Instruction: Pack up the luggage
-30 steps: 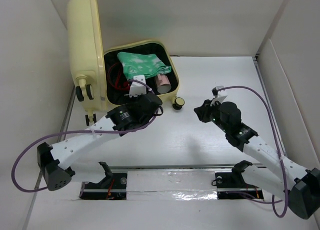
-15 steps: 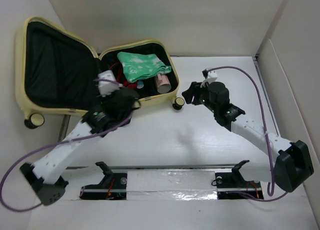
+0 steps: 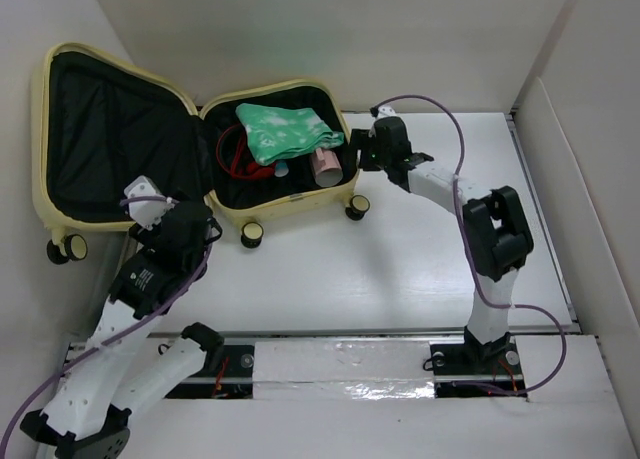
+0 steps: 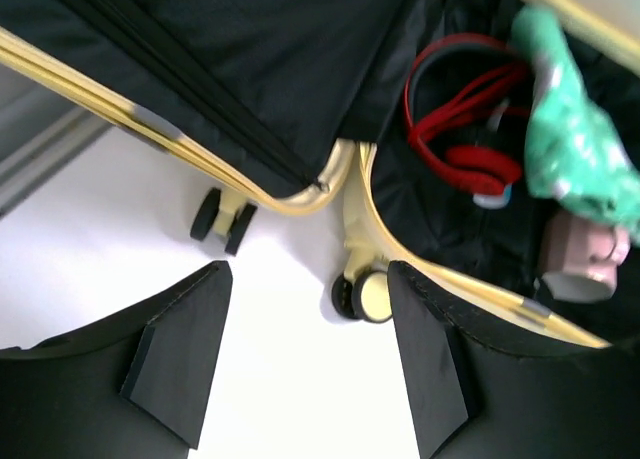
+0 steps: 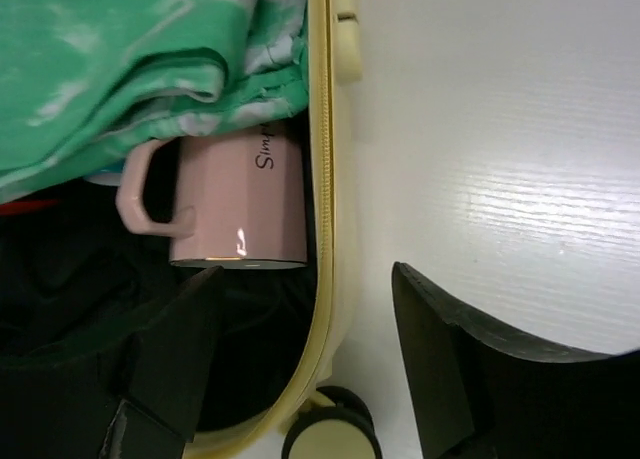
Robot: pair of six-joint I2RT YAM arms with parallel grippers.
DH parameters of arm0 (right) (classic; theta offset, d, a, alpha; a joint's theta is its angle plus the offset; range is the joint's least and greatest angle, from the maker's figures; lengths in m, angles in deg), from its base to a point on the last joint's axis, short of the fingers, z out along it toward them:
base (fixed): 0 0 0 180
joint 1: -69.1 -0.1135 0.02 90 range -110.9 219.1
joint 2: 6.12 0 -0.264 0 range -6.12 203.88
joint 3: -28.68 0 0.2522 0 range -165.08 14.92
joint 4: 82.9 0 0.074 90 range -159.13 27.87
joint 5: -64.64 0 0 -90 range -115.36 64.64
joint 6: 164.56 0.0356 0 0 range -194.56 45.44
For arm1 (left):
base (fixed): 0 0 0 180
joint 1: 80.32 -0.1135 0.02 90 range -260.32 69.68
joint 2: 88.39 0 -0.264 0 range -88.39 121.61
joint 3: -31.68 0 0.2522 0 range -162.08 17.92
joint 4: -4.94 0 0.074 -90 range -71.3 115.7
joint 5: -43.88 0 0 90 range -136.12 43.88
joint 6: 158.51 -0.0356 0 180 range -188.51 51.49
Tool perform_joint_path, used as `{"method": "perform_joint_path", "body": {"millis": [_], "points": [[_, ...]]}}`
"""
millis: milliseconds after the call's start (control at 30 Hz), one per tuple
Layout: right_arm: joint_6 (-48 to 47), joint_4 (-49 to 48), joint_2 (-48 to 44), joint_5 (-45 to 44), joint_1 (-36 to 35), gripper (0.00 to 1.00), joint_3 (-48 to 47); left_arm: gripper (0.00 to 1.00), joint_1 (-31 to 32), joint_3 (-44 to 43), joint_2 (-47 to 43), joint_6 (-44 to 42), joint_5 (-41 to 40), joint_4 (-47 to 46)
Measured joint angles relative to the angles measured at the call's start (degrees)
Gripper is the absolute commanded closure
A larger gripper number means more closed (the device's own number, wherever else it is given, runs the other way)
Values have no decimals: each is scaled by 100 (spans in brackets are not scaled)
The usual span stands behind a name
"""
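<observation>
One luggage is lying open at the table's far left, its black-lined lid half spreading leftward. We are counting two grippers. The left gripper is hanging released and empty over the casters. The right gripper is gaping, the shell's rim passing ungripped between its fingers. Inside are lying one green cloth, one red headset and one pink mug. Only the top view is showing three casters; only the right wrist view is showing the mug's lettering.
</observation>
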Motion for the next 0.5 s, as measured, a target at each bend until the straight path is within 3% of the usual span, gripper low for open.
{"method": "perform_joint_path", "body": {"millis": [67,233,367,500], "points": [[2,13,291,262,42,40,-39,44,0,-24,227,-28,160,11],[-13,254,717,315,-37,87,-343,56,0,-798,1311,-72,271,-9],[-90,282,708,-251,-118,93,-350,59,-55,-938,1390,92,166,310],[-116,118,651,-221,-111,98,-236,59,-223,-885,321,334,-83,964]]}}
